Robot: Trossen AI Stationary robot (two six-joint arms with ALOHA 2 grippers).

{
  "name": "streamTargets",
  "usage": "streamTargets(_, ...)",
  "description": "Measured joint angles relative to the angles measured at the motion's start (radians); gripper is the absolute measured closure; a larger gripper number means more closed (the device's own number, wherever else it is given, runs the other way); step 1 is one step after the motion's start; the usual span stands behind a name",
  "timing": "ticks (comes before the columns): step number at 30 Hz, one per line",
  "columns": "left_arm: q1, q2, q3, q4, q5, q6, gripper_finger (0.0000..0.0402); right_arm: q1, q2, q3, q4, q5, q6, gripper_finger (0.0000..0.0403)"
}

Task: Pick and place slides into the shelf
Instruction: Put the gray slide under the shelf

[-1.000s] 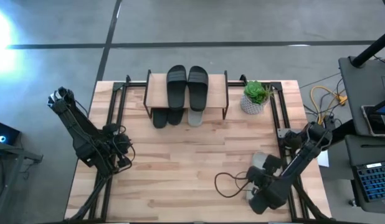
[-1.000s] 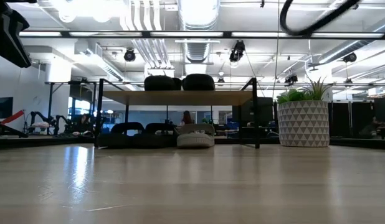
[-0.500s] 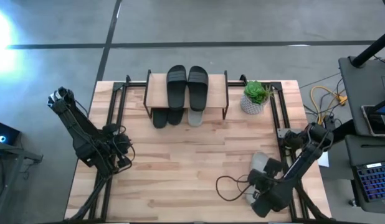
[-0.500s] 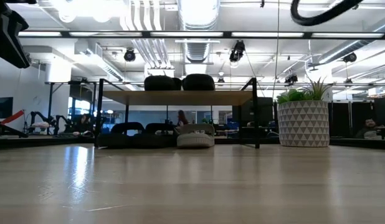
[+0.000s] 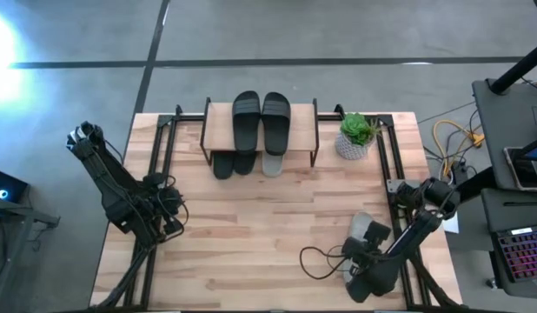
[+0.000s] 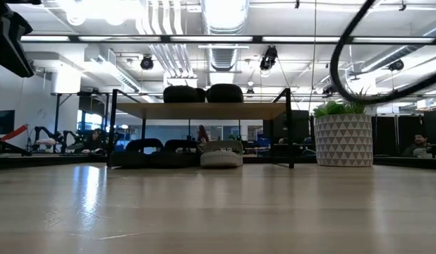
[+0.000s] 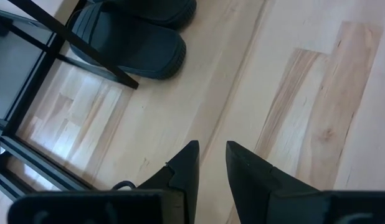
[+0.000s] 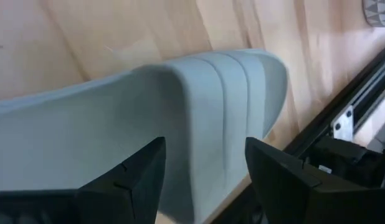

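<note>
Five slides already at shelf (image 5: pixel 218 130): two black on top board, two black plus one pale grey-green underneath. Left gripper (image 7: pixel 211 163) waits over bare table (image 5: pixel 251 235) at left, fingers slightly apart, empty. Sixth slide (image 8: pixel 199 118), pale grey-green, lies at table's near right corner. Right gripper (image 8: pixel 204 163) straddles its strap, fingers spread wide, not clamped. Advice: lower squarely over strap, close firmly, lift level.

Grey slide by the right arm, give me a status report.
Right gripper open, fingers straddling the grey slide, not gripped yet. Left gripper empty, waiting at table's left. Shelf: free spot underneath.
</note>
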Motion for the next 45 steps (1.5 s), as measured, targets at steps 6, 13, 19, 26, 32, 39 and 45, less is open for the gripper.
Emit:
streamTargets(6,0.000,0.000,0.000,0.001,0.008,0.000,0.0337,-0.039,0.051,-0.044,-0.023,-0.026,-0.014,0.0219)
streamTargets(13,0.000,-0.003,0.000,0.000,0.063,0.001,0.0337,-0.081,0.068,-0.095,-0.001,-0.024,-0.026,0.0337)
streamTargets(19,0.000,-0.006,0.000,-0.001,0.074,0.001,0.0337,-0.134,0.056,-0.103,-0.003,0.063,-0.126,0.0388)
streamTargets(26,0.000,-0.008,0.000,-0.001,0.077,0.001,0.0337,-0.309,0.051,-0.028,0.050,0.368,-0.441,0.0389)
streamTargets(32,0.000,-0.008,0.000,0.000,0.080,0.001,0.0337,-0.480,0.051,0.003,0.268,0.555,-0.739,0.0389)
streamTargets(39,0.000,-0.008,0.000,0.000,0.084,0.001,0.0337,-0.665,0.051,0.001,0.565,0.598,-1.079,0.0390)
streamTargets(45,0.000,-0.008,0.000,0.000,0.083,0.001,0.0337,-0.800,0.051,0.004,0.640,0.621,-1.222,0.0390)
